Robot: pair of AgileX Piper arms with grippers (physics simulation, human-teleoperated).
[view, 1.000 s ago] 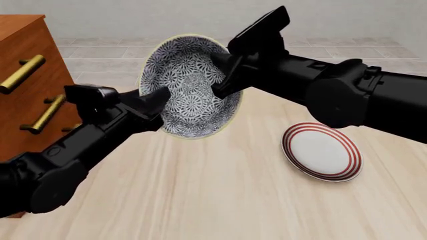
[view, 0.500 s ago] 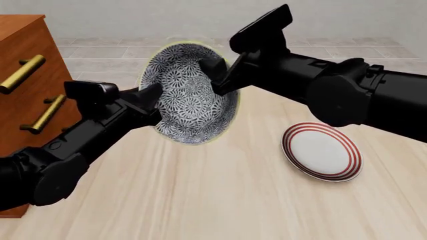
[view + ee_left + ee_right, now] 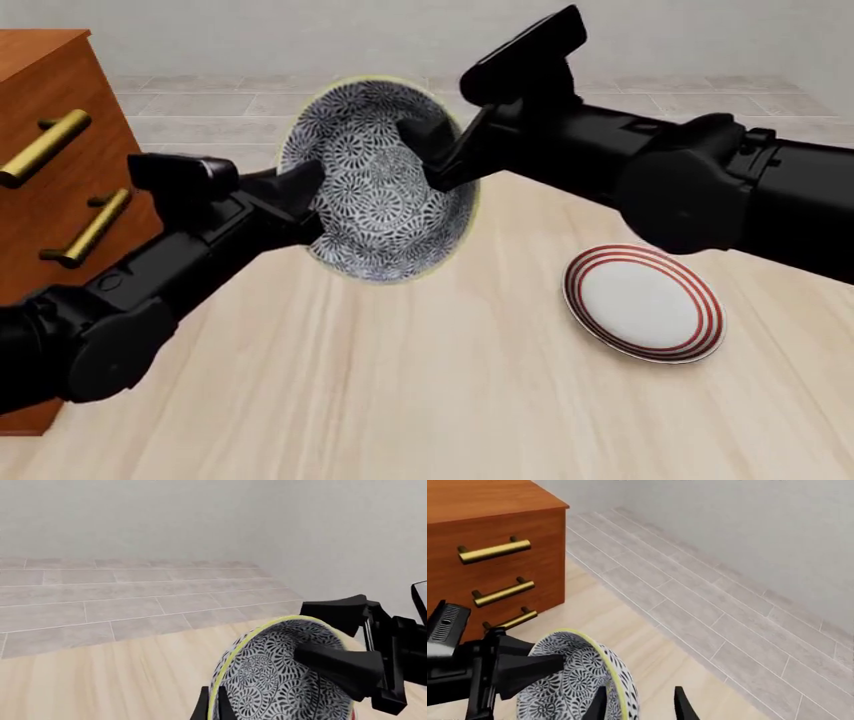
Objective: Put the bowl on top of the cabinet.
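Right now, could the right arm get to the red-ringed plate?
Probably not freely: the right gripper is shut on the bowl, shared with the left gripper. The plate itself lies uncovered below that arm.

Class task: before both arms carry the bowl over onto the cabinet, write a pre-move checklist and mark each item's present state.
1. Left hand on the bowl rim: ok.
2. Right hand on the opposite rim: ok.
3. Bowl lifted off the table: ok.
4. Bowl level: not ok, tilted with its inside facing the camera.
5. Cabinet top free for the bowl: cannot tell, mostly out of frame.
6. Plate out of the path: ok, on the far side from the cabinet.
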